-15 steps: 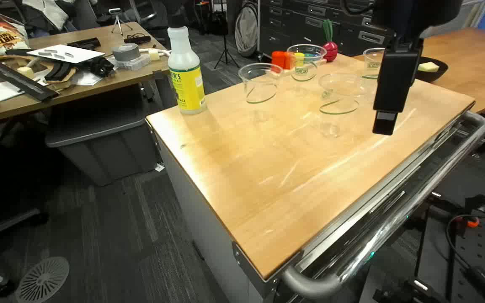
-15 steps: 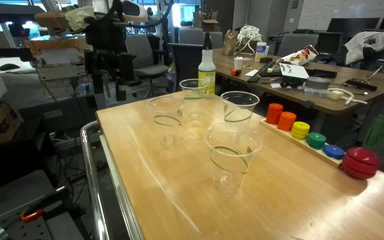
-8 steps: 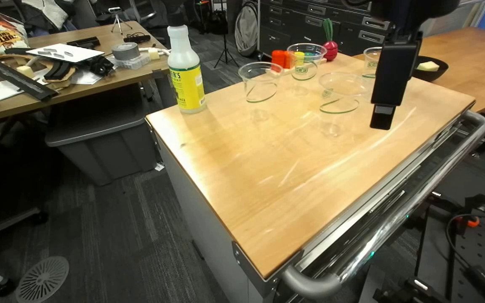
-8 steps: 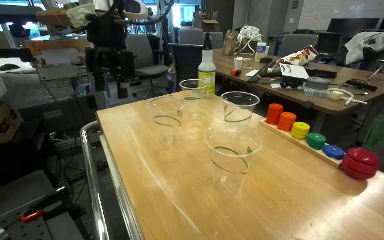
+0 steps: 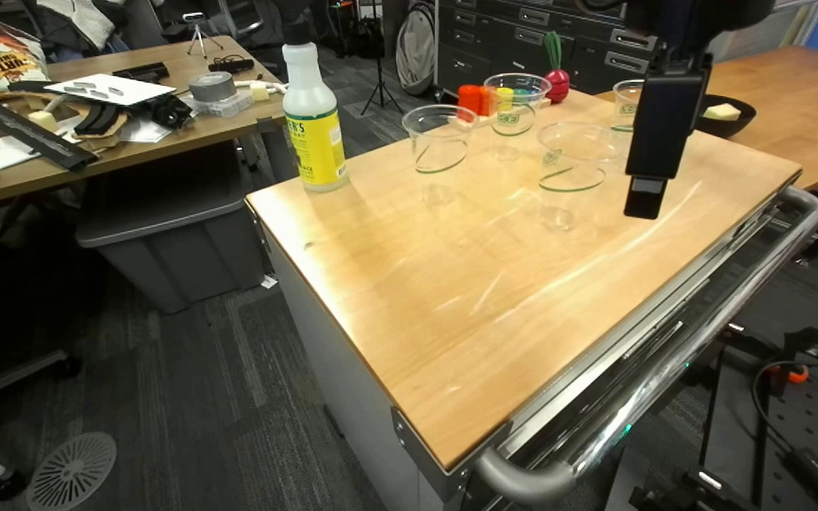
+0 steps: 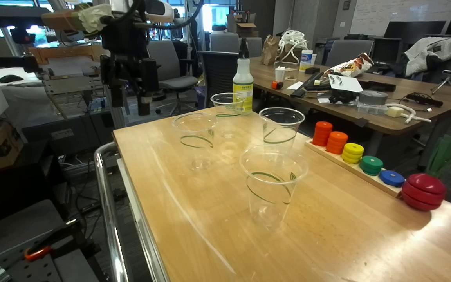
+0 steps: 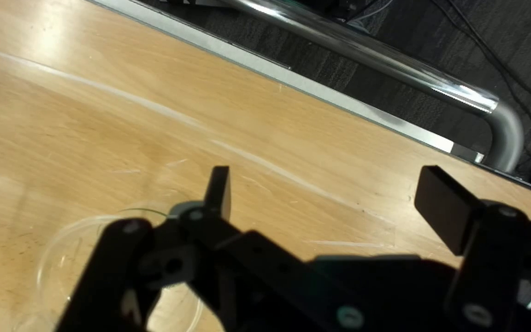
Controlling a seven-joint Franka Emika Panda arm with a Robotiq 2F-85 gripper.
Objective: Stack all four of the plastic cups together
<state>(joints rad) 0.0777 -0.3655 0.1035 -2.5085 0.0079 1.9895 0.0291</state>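
Note:
Several clear plastic cups stand upright and apart on the wooden cart top in both exterior views. One cup [image 6: 195,137] is nearest the handrail and shows near my gripper in an exterior view [image 5: 571,170]. A cup [image 6: 228,105] stands by the bottle, another [image 6: 281,127] by the ring toy, another [image 6: 272,188] nearest that camera. In an exterior view my gripper partly hides one cup [image 5: 625,110]. My gripper [image 6: 130,103] hangs above table height, fingers down, open and empty. In the wrist view its fingertips [image 7: 325,189] are wide apart; a cup [image 7: 62,258] is partly hidden behind the left finger.
A yellow-green bottle [image 5: 317,135] stands at a table corner. A ring toy [image 6: 352,152] and a red toy vegetable [image 6: 423,192] sit along one edge. A metal handrail [image 7: 385,60] runs along another edge. A black bowl [image 5: 725,121] is on a table behind.
My gripper rose and shifted very slightly between one second and half a second ago. It looks still since then. The cups have not moved.

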